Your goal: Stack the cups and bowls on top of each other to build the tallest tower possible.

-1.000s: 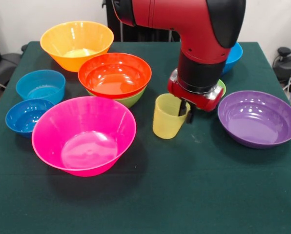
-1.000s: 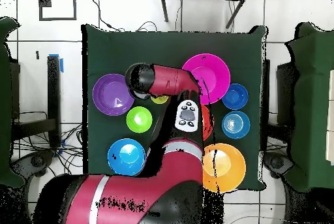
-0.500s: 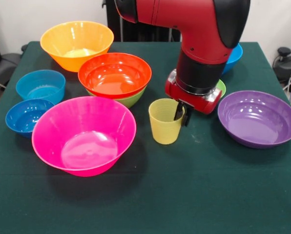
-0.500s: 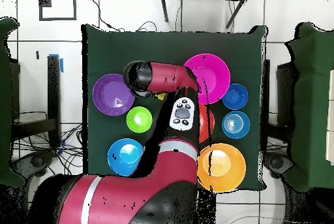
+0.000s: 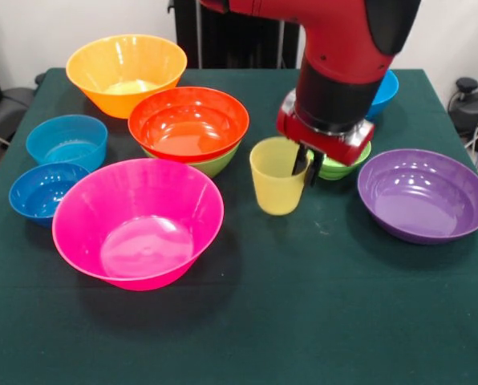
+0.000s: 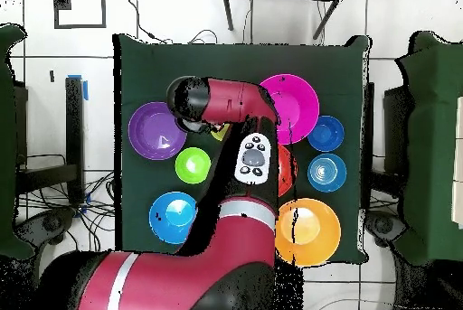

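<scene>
The yellow cup hangs upright a little above the green cloth, right of the tower base. My gripper is shut on its right rim, one finger inside and one outside. The base is a red-orange bowl nested in a medium green bowl. The small green bowl sits just behind the gripper. In the overhead view the arm hides the gripper, and only a sliver of the cup shows beside the small green bowl.
Around the cup stand a large pink bowl, an orange bowl, a light-blue bowl, a blue bowl, a purple bowl and another blue bowl behind the arm.
The gripper closed on the cup's rim and has lifted it off the cloth, carrying it up and slightly toward the robot. The bowls have not moved.
</scene>
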Available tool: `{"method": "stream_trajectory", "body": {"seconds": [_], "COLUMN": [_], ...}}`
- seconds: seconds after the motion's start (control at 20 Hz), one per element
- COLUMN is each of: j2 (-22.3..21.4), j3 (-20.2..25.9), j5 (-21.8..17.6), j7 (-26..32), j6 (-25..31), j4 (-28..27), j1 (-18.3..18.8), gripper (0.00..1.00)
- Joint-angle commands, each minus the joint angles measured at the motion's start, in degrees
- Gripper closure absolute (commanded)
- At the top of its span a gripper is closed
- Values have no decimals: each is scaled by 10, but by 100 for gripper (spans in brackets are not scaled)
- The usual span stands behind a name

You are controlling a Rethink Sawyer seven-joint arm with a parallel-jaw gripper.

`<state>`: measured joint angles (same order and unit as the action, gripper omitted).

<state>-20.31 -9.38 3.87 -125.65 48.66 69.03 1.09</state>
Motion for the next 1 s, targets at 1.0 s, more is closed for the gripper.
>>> {"method": "stream_trajectory", "body": {"seconds": [1.0], "j2": [-284], "j3": [38], "j5": [-48], "j7": [127], "j6": [41], "j4": [251], "j1": [37], "gripper": [100]}}
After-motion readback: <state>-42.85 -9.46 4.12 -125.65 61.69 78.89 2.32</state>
